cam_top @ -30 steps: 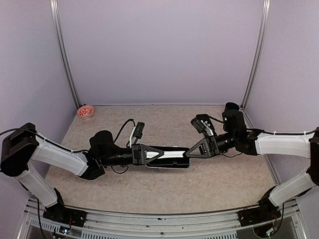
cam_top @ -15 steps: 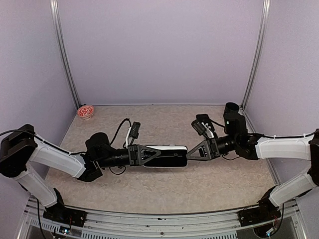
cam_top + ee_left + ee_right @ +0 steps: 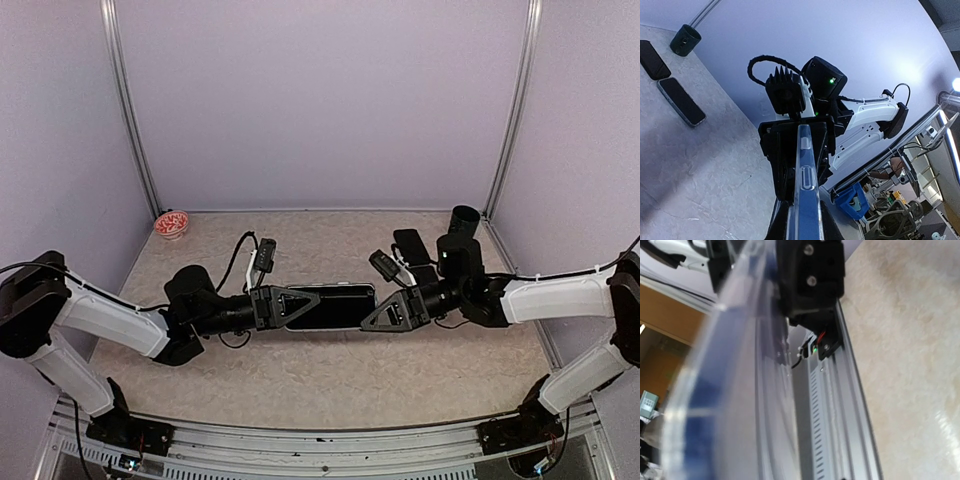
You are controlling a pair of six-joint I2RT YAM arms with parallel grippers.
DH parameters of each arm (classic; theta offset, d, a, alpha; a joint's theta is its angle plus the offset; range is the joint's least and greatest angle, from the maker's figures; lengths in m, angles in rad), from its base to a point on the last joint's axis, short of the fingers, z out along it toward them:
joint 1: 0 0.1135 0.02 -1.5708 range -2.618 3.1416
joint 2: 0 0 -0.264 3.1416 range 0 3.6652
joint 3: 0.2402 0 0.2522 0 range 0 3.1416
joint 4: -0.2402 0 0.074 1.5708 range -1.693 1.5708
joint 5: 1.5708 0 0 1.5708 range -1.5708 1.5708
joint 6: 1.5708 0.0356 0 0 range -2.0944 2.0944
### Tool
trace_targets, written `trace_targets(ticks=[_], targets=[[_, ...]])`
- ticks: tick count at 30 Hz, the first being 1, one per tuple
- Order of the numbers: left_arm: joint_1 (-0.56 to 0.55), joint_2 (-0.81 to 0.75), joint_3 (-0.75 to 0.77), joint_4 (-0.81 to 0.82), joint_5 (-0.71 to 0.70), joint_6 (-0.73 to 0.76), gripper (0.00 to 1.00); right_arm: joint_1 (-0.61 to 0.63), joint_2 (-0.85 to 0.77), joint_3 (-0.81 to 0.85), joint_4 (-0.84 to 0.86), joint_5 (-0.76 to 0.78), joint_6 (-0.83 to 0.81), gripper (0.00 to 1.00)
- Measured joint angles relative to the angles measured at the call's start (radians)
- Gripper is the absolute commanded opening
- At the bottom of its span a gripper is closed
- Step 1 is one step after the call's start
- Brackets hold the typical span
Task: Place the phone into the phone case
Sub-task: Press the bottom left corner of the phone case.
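Note:
The phone (image 3: 340,305) hangs level above the table between both arms, a dark slab in the top view. Seen edge-on in the left wrist view, the phone's blue edge (image 3: 805,200) sits inside the clear phone case (image 3: 809,176), whose button covers show. My left gripper (image 3: 308,300) is shut on its left end, with black fingers (image 3: 780,220) on both sides. From the right, my right gripper (image 3: 372,316) closes over the other end. The right wrist view shows the blurred clear case rim (image 3: 740,365) close up, beside the metal rail and the table.
Two spare phones (image 3: 681,101) (image 3: 651,59) lie on the table at the back right, near a dark cup (image 3: 463,217). A small red-and-white bowl (image 3: 172,223) sits at the back left corner. The metal frame rail (image 3: 840,415) runs along the near edge.
The held phone has shifted a little left and turned, so the bright glare on it no longer shows. The right gripper has slid further left over the phone's right end.

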Motion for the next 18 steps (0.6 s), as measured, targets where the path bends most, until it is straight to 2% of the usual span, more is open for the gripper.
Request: trace_targets(ticks=[2,8,13,18], targets=[[-0.002,-0.004,0.000,-0.005,-0.003,0.008,0.00,0.005,0.011,-0.002,0.024,-0.002,0.022,0.20],[-0.008,-0.031,0.000,-0.065,-0.038,0.050,0.00,0.008,0.047,-0.006,0.101,-0.008,0.105,0.16],[-0.014,-0.049,0.000,-0.098,-0.061,0.063,0.00,0.008,0.053,-0.017,0.156,-0.011,0.151,0.01],[-0.016,-0.066,0.000,-0.119,-0.072,0.045,0.00,0.009,0.053,-0.020,0.193,-0.011,0.158,0.00]])
